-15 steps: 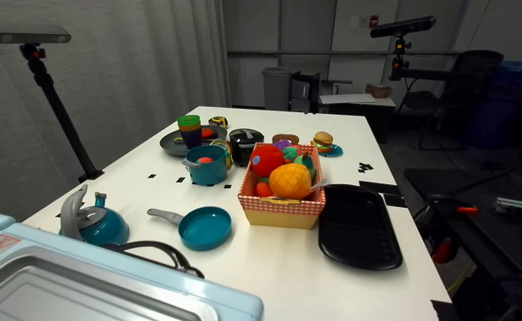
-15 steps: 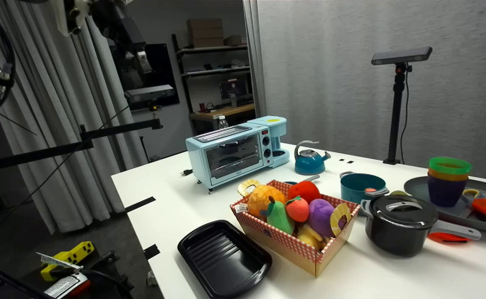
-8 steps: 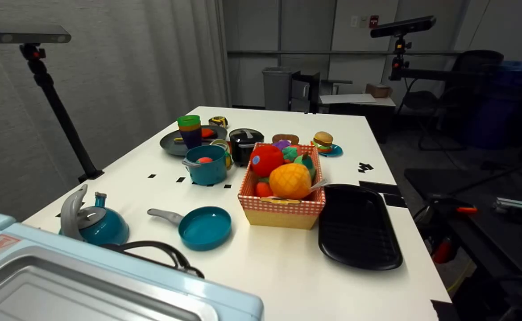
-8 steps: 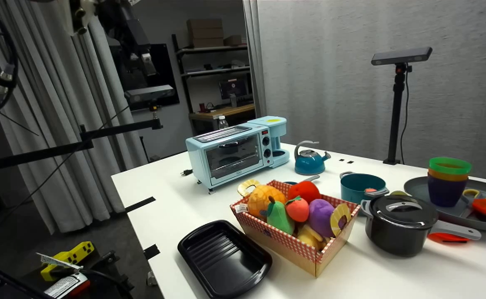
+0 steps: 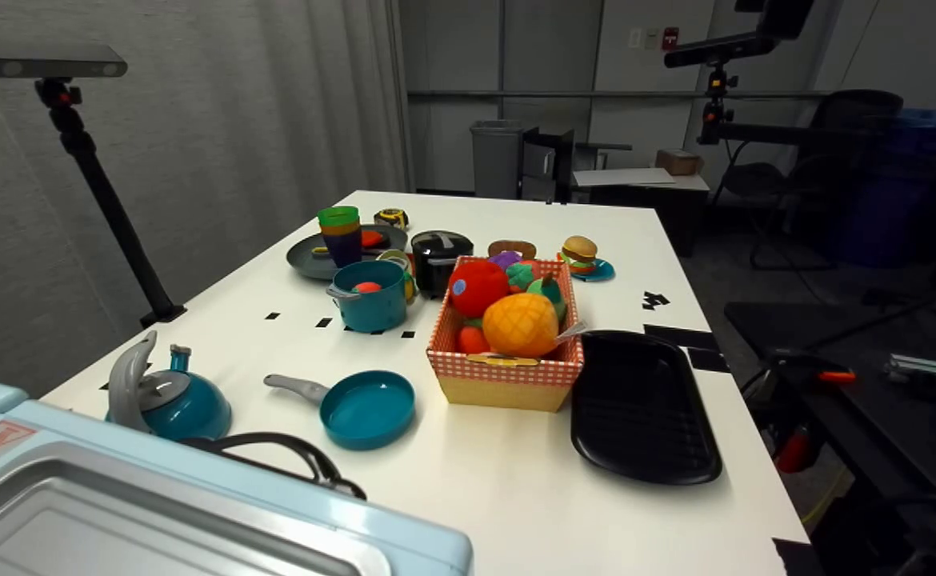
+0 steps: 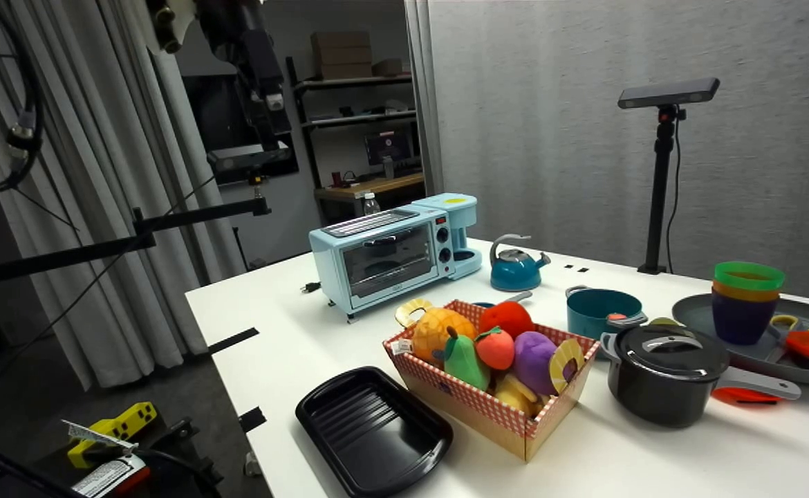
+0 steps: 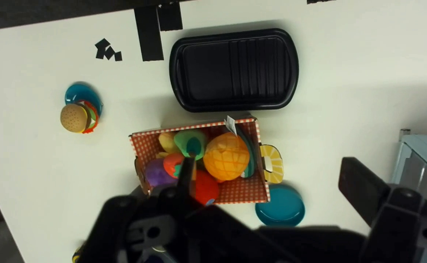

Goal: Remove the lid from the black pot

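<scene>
The small squat black pot (image 6: 657,401) stands upright with its dark round lid (image 6: 674,354) on top. The lid has a raised grip in the middle. The pot (image 5: 432,280) and lid (image 5: 444,242) also show behind the checked basket in an exterior view. My gripper (image 7: 268,166) is open and empty in the wrist view, its fingers wide apart high above the table. It also shows at the upper left of an exterior view (image 6: 273,124), far from the pot. In the wrist view the pot cannot be made out; my gripper covers that area.
A red-checked basket (image 6: 467,420) of plush fruit stands beside the pot. A teal pot (image 6: 594,321) and a grey pan (image 6: 695,311) with stacked cups (image 6: 743,318) crowd its other side. A black tray (image 6: 370,436), teal frying pan (image 5: 368,412), kettle (image 6: 515,273) and toaster oven (image 6: 391,256) stand farther off.
My gripper has moved right and down in an exterior view. A dark part of the arm now shows at the top right of an exterior view. The pot and lid have not moved.
</scene>
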You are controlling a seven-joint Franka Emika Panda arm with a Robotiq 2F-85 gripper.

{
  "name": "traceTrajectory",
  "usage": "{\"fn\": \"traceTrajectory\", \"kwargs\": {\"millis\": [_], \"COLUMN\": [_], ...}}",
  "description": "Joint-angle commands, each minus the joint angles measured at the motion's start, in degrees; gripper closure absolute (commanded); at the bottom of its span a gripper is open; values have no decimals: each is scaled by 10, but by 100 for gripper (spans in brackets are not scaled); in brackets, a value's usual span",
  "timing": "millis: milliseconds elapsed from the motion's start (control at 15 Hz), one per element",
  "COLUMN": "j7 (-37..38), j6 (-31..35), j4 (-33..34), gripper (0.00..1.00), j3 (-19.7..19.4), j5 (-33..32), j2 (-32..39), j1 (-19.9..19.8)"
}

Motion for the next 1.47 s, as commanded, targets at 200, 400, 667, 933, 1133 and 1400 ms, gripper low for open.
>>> {"fn": "traceTrajectory", "kwargs": {"millis": [200, 400, 667, 933, 1133, 1400], "j7": [28, 68, 54, 57, 74, 87], "j6": [54, 68, 57, 57, 81, 146], "j4": [-40, -55, -42, -42, -42, -38], "gripper": [0, 0, 0, 0, 0, 0], "j3": [-50, -52, -55, -54, -52, -63], "j5": [-16, -22, -12, -12, -32, -65], "j2": [-3, -20, -3, -5, 21, 86], "j1": [-55, -77, -74, -75, -86, -103]}}
